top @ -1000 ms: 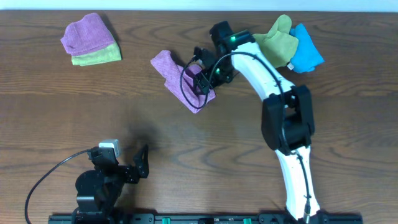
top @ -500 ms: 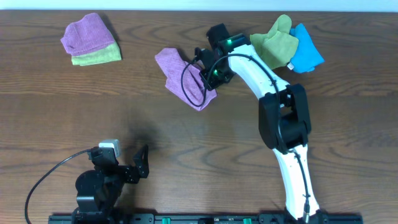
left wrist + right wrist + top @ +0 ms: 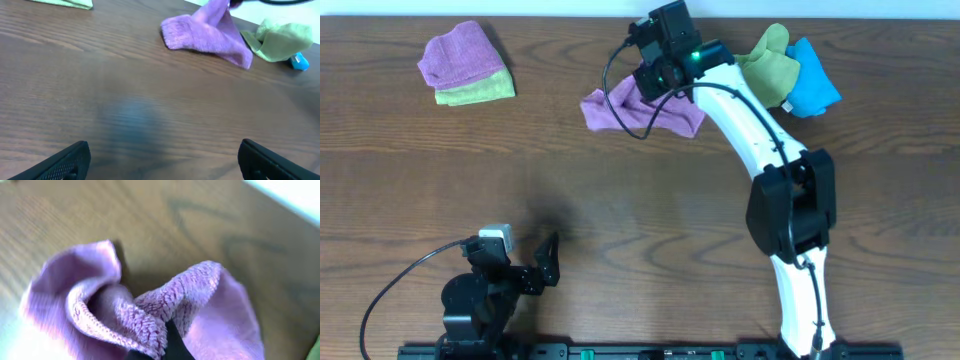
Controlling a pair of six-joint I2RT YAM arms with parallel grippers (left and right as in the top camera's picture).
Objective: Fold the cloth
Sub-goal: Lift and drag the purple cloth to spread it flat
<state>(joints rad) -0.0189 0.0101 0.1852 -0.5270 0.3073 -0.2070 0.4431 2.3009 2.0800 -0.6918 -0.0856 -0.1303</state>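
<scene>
Brown wood-grain table (image 3: 650, 230) beneath purple cloth (image 3: 602, 108).

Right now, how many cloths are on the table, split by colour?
Purple: 2 (centre cloth, stacked purple cloth)
Green: 2 (lime-green cloth under that one, green cloth beside the blue)
Blue: 1 (blue cloth)
Total: 5

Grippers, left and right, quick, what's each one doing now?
Left gripper: open, holding nothing.
Right gripper: closed on the purple cloth.
</scene>
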